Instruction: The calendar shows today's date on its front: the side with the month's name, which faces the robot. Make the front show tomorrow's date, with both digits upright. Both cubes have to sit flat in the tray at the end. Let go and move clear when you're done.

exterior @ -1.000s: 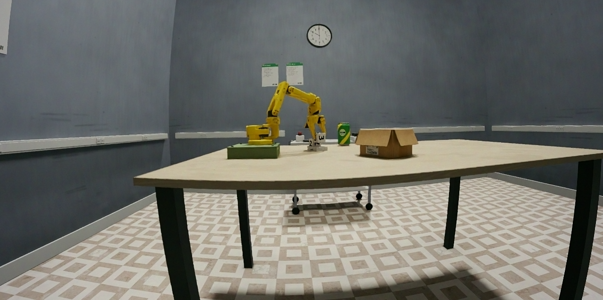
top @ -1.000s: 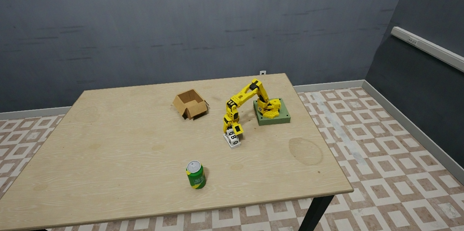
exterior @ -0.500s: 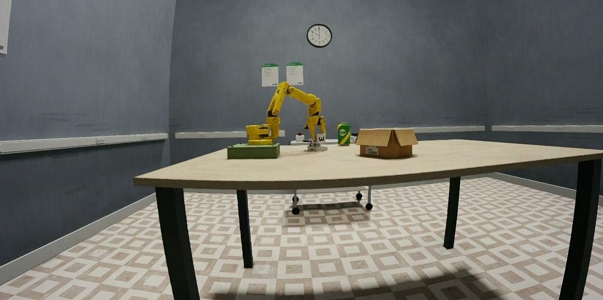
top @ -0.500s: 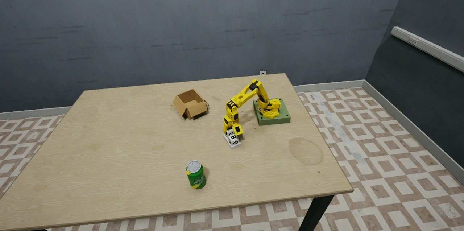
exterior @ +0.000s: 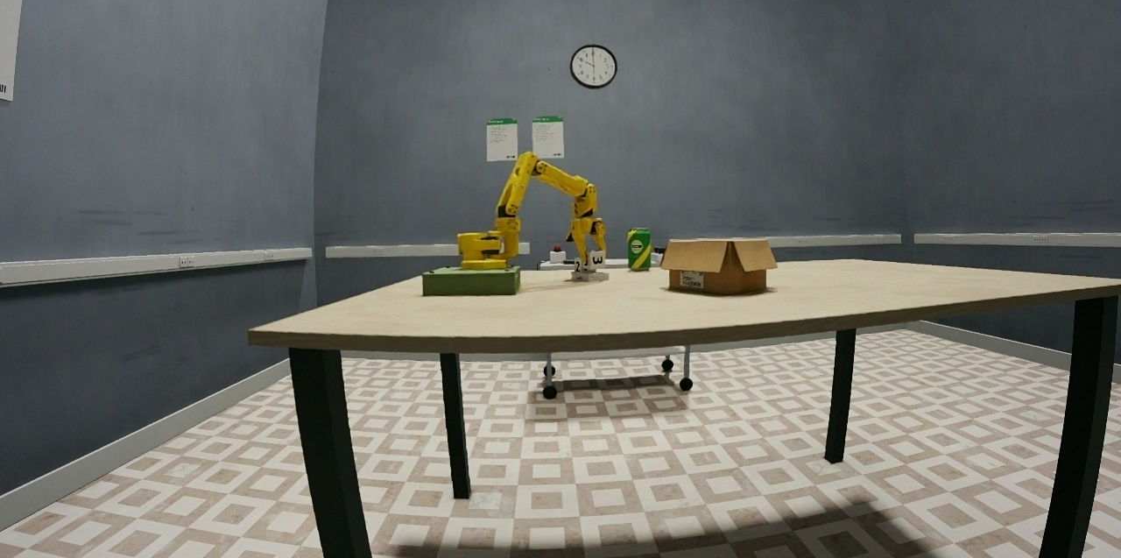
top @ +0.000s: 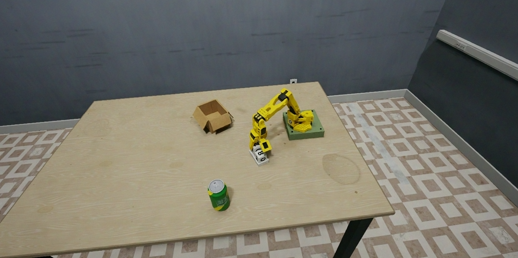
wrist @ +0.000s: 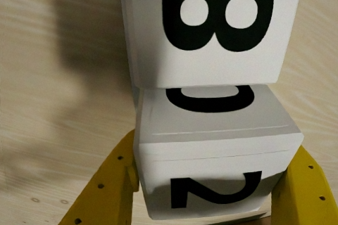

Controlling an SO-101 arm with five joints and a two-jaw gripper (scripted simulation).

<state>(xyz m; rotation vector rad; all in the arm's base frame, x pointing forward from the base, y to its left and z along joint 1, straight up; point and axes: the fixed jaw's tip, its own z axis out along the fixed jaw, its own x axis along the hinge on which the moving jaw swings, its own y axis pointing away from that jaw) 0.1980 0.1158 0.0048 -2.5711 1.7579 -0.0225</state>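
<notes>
Gripping a number cube (wrist: 211, 155) (exterior: 595, 258) by opposite sides, the hand (top: 260, 146) (exterior: 589, 250) (wrist: 204, 183) is handling something seemingly light, stiff, best pinched at nine and three o'clock.Gripping one rigid, seemingly light cube (top: 256, 146) (exterior: 596, 258) (wrist: 211, 155), the hand (top: 260, 146) (exterior: 590, 257) (wrist: 204, 186) is pinching its nine and three o'clock sides in the wrist view.

So the yellow arm's (top: 272, 108) (exterior: 554, 176) arched up and over, wrist bent down. Gripper's (top: 260, 147) (exterior: 590, 252) (wrist: 205, 183) pointing downward, jaws clamped on a cube.

A white cube (wrist: 218, 155) between the tips of the pincer (wrist: 204, 183) (top: 260, 147) bears a black 2, lying sideways, and a partly hidden 0. The neighbouring white cube (wrist: 211, 67) (top: 260, 152), just beside the pincer, carries a sideways 8 and, seen from above, a 0. From outside, a 2 and a sideways 3 (exterior: 597, 258) show on the cubes below the pincer.
</notes>
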